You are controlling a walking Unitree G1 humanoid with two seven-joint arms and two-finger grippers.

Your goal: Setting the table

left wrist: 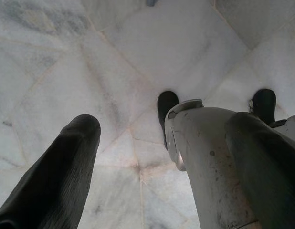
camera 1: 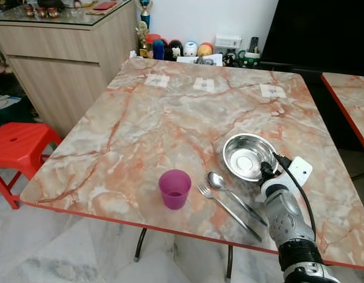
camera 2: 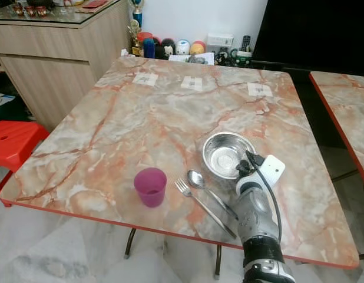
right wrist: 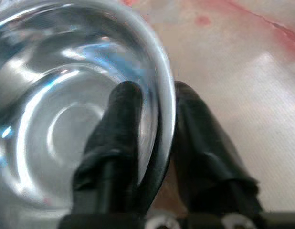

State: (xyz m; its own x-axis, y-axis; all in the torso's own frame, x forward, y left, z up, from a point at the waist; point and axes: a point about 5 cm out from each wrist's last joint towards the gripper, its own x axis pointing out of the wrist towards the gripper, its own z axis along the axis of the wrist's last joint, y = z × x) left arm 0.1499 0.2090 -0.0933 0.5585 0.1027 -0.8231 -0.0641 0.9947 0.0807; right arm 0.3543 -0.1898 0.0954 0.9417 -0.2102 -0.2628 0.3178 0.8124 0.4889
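1. Right gripper [right wrist: 154, 119] pinching bowl [camera 1: 248, 155] rim, one finger inside, one outside.
2. Bowl on table [camera 1: 141, 118], at 2 o'clock from spoon [camera 1: 220, 184] and fork [camera 1: 212, 197]; cup [camera 1: 174, 188] at 9 o'clock of fork.
3. Left gripper [left wrist: 162, 138] hanging over floor [left wrist: 66, 62], fingers apparently apart.

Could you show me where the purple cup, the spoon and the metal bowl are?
purple cup [camera 1: 174, 189], left eye view, on its outer side wall.
spoon [camera 1: 217, 180], left eye view, on its rounded head.
metal bowl [camera 1: 247, 161], left eye view, on the flat inner bottom.
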